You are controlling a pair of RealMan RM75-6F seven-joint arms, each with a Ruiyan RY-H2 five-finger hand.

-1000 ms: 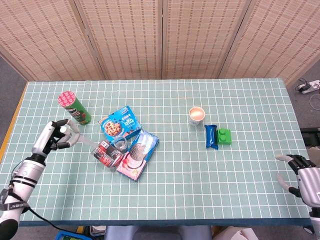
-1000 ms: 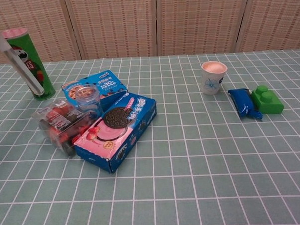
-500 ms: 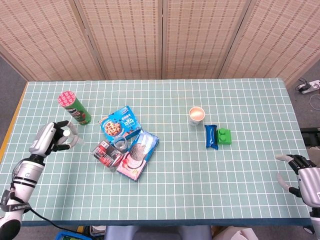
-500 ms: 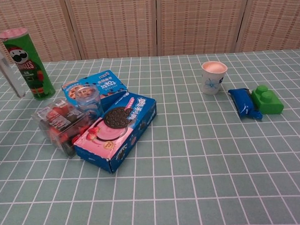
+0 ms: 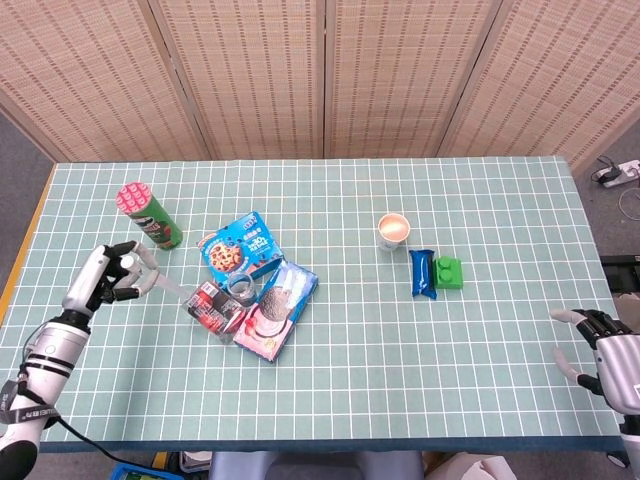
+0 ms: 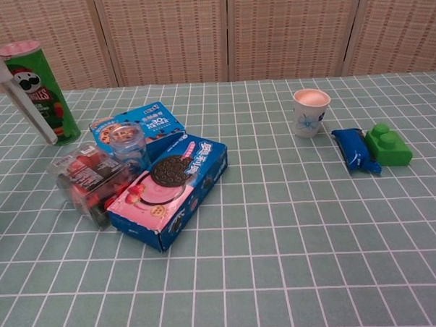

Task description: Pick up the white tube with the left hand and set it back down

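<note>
My left hand holds the white tube near the table's left edge, in front of the green chips can. The tube slants down to the right from the hand toward the snack packs. In the chest view only the tube shows, as a slanted white bar crossing in front of the green chips can; whether its lower end touches the table I cannot tell. My right hand hangs at the table's front right corner with its fingers apart and nothing in it.
A cluster of snack packs lies mid-left: a blue cookie box, a pink and blue cookie box, a red pack and a small jar. A paper cup, blue packet and green brick sit right of centre.
The left hand shifted left and tipped the tube more upright half a second ago, then came back right with the tube slanting again. The right hand has stayed still.
</note>
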